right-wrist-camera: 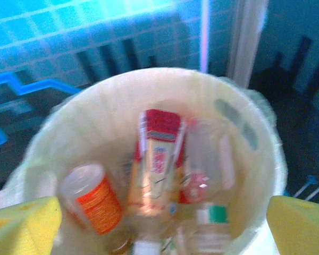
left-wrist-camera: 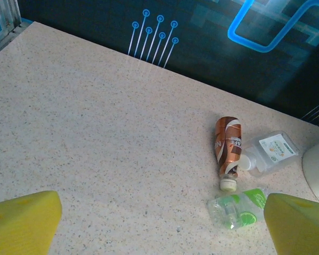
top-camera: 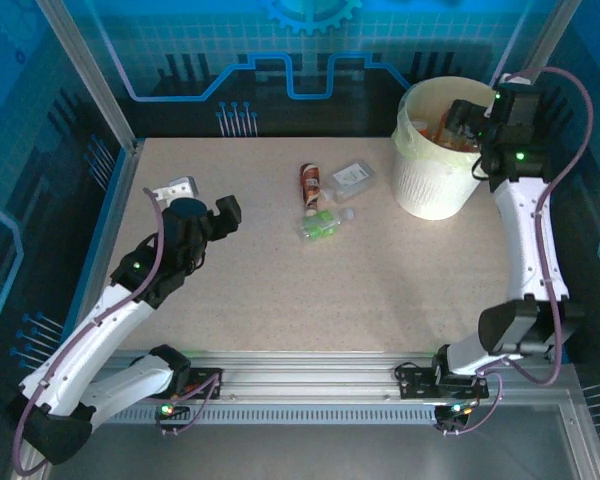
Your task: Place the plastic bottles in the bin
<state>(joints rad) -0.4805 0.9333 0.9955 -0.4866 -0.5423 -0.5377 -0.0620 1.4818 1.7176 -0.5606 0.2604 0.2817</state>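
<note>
Right gripper [right-wrist-camera: 162,234] wide open, empty, over the bin [top-camera: 432,188] (left gripper [left-wrist-camera: 162,228] open too); next we grab three bottles [left-wrist-camera: 227,146].

Tabletop [top-camera: 270,290], speckled beige, is carrying: one brown-labelled bottle [top-camera: 309,183] lying on its side, just beside one clear flattened bottle [top-camera: 352,178]; one green-labelled bottle [top-camera: 325,224] lying nearer the arms; one white bin [top-camera: 435,185] standing far right.
</note>
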